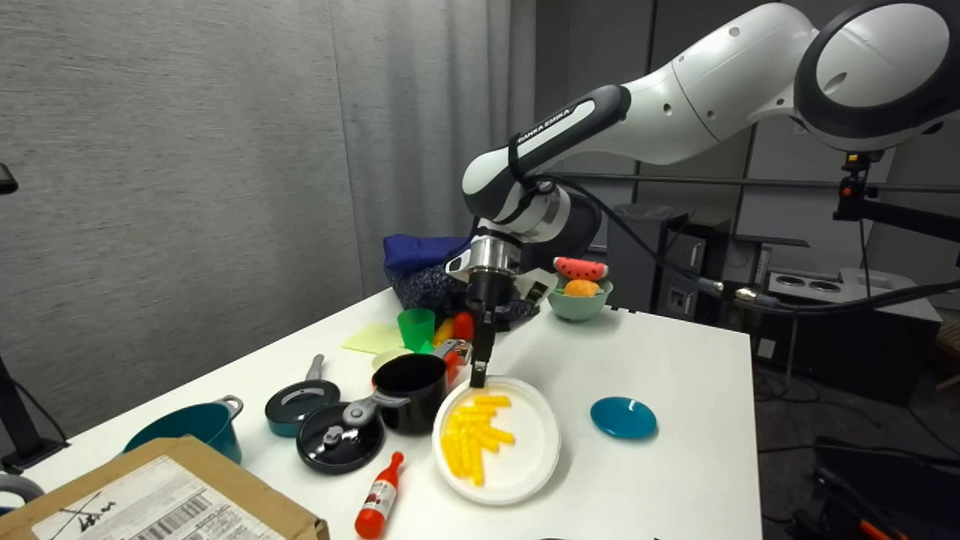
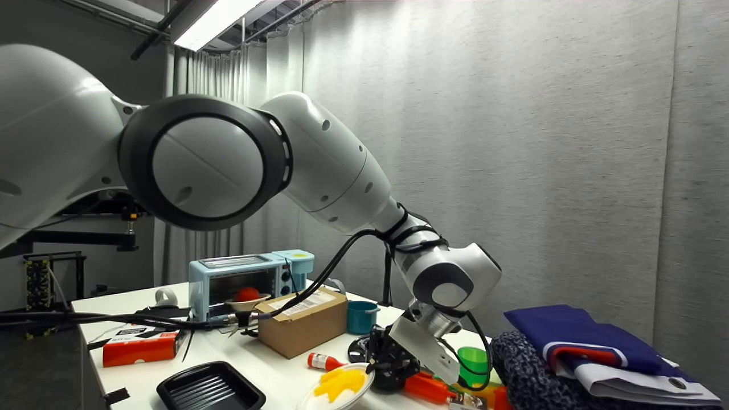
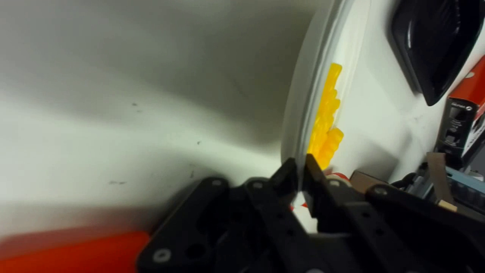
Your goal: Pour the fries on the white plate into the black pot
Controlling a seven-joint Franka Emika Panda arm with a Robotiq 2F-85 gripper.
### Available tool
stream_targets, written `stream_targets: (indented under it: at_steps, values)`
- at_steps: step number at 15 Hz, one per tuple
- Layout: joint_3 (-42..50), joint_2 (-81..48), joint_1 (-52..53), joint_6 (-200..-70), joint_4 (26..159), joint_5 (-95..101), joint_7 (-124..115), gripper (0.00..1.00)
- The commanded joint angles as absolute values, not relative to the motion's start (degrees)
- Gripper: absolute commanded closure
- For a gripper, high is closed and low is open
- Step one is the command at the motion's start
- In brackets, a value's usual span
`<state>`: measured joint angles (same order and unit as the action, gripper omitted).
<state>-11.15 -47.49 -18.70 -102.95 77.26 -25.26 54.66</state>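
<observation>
Hand (image 3: 300,168) narrow, pinching rim of plate (image 1: 534,450); plate tilted, gripped side higher, can't tell if low side touches desk (image 1: 690,480). Fries (image 1: 469,439) on plate, bunched twd pot (image 1: 427,409). Pot upright, just beside plate, on side twd desk edge nr curtain (image 1: 187,225). Dish (image 1: 623,418) well apart, nearer opp. edge. Bottle (image 1: 378,499) lies nr plate. Bowl (image 1: 576,306) nr desk's far edge in an exterior view.

Fries (image 1: 474,436) on plate (image 1: 534,454) beside pot (image 1: 421,384)
</observation>
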Motion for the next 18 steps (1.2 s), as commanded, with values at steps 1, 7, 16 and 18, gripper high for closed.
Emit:
stream_targets:
  at_steps: [1, 7, 16, 18]
  values:
    - [-11.39, -49.06, -19.14, -96.11, 72.55, -27.93, 55.44, 0.98]
    - [-10.24, -51.9, -21.04, -87.59, 68.1, -32.05, 52.5, 0.98]
    - [-7.02, -52.03, -21.89, -92.49, 66.12, -41.05, 46.57, 0.98]
    - [-6.98, -50.97, -21.74, -96.42, 66.03, -41.58, 44.97, 0.98]
